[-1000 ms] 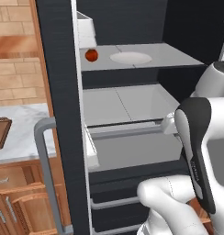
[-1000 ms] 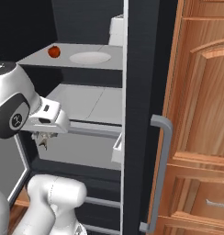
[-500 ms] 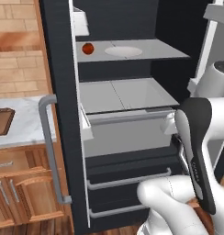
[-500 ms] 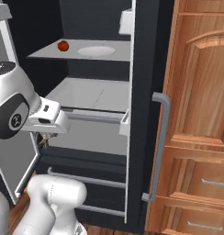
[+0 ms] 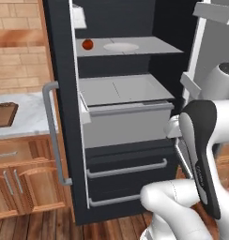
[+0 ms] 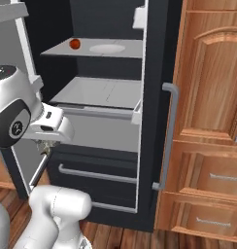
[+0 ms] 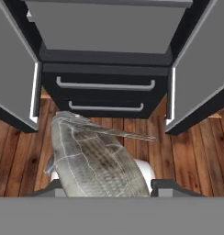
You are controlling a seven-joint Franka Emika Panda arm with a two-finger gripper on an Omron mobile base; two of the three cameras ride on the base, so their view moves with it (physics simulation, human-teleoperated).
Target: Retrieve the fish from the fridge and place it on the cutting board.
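While the hand view shows the gripper (image 7: 104, 190) clenched on the grey fish (image 7: 93, 160) above the wood floor (image 7: 196, 151), the left base view shows the cutting board (image 5: 3, 115) at the counter's (image 5: 27, 119) left edge beside the open fridge (image 5: 60, 84).

light is even and soft in all three views, with no clear source. the fridge (image 5: 60, 70) interior stays dark at the back while its grey shelves look bright. shadows are faint. no glare anywhere. edges are slightly soft and pixelated. the fish (image 7: 93, 160) up close is sharp, its scales readable.
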